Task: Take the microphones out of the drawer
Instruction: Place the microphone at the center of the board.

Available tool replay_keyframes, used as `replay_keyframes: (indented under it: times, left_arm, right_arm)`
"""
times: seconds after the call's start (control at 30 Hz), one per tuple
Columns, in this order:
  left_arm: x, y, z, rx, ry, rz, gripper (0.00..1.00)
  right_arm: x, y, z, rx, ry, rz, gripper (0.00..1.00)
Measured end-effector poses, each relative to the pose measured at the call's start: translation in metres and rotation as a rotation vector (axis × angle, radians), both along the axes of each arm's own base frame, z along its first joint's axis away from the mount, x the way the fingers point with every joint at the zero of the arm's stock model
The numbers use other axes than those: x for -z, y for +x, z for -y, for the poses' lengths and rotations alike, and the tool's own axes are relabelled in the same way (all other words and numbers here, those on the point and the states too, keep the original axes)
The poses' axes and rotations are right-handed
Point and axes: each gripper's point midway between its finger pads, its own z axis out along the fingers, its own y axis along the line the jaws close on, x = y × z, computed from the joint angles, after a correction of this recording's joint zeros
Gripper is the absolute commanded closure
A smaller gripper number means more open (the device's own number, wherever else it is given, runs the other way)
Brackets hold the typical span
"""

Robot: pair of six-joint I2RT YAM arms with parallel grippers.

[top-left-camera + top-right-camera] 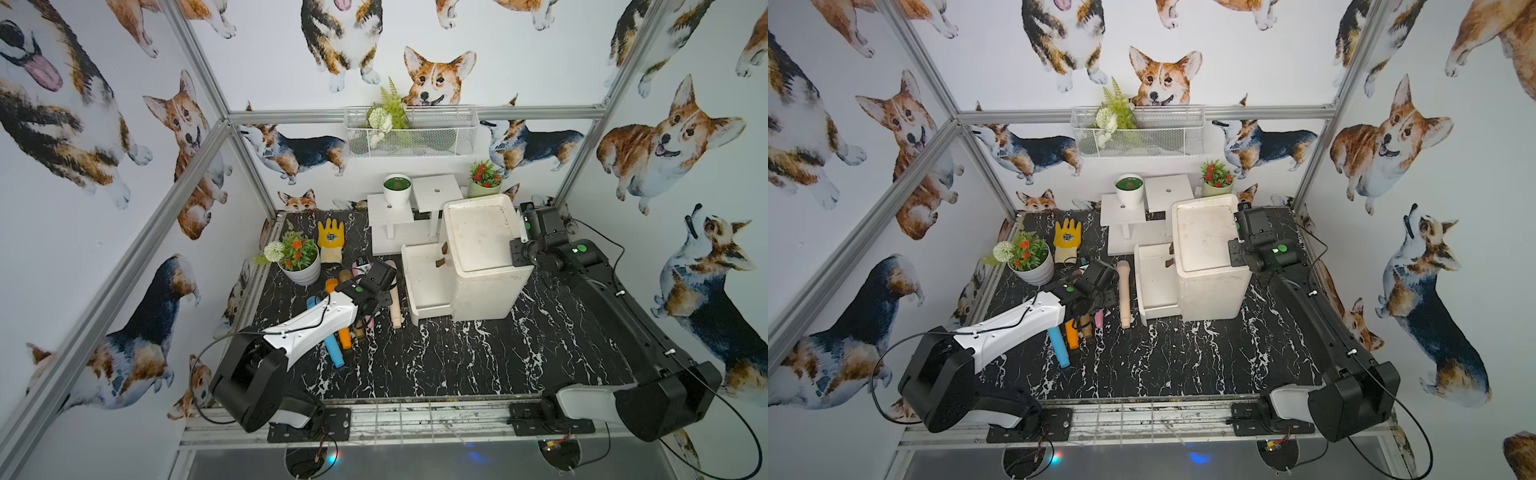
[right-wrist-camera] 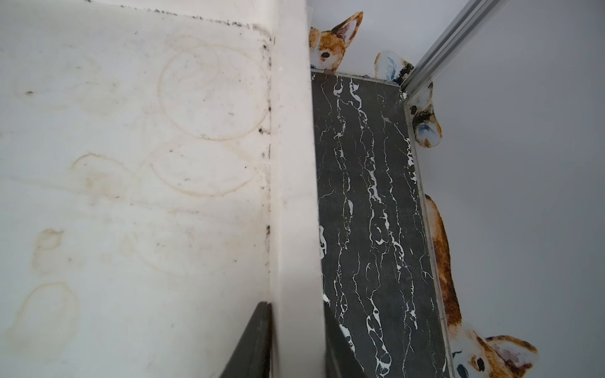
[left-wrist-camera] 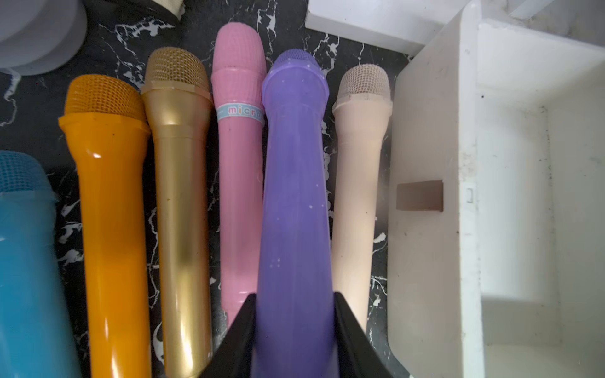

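Drawer [image 3: 425, 147] stands open on the left of the cabinet [image 2: 291, 163]; just left of it the left gripper [image 3: 294, 296] clamps the purple microphone [image 3: 294, 180] by its handle, outside the drawer, between a pink microphone [image 3: 239, 163] and a beige microphone [image 3: 357, 180]. Right gripper [image 2: 296, 307] pinches the cabinet's right rim — closed on it.

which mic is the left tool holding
The purple microphone, the only one between the left tool's fingers; the pink microphone and beige microphone beside it lie free.
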Motion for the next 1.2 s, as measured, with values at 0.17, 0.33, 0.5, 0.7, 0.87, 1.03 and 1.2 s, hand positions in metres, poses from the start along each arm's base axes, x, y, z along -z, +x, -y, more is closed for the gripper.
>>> replay_keyframes:
  times: [0.17,0.33,0.5,0.7,0.87,1.03,1.2]
  left_arm:
    - [0.011,-0.003,0.002,-0.001,-0.012,-0.024,1.00]
    - [0.019,-0.004,0.004,-0.010,-0.032,-0.035,1.00]
    - [0.030,-0.006,0.008,-0.015,-0.048,-0.061,0.99]
    - [0.042,-0.005,0.013,-0.014,-0.056,-0.094,0.98]
    - [0.048,-0.002,0.018,-0.014,-0.055,-0.114,0.97]
    - [0.055,0.000,0.022,-0.010,-0.048,-0.148,0.97]
    - [0.064,0.002,0.026,-0.006,-0.042,-0.184,0.95]
  right_arm:
    - [0.000,0.000,0.000,0.000,0.000,0.000,0.74]
    - [0.000,0.000,0.000,0.000,0.000,-0.001,0.74]
    - [0.000,0.000,0.000,0.000,0.000,-0.001,0.74]
    - [0.000,0.000,0.000,0.000,-0.001,-0.001,0.74]
    - [0.000,0.000,0.000,0.000,0.000,0.000,0.74]
    - [0.000,0.000,0.000,0.000,0.000,0.000,0.74]
    - [0.000,0.000,0.000,0.000,0.001,0.001,0.74]
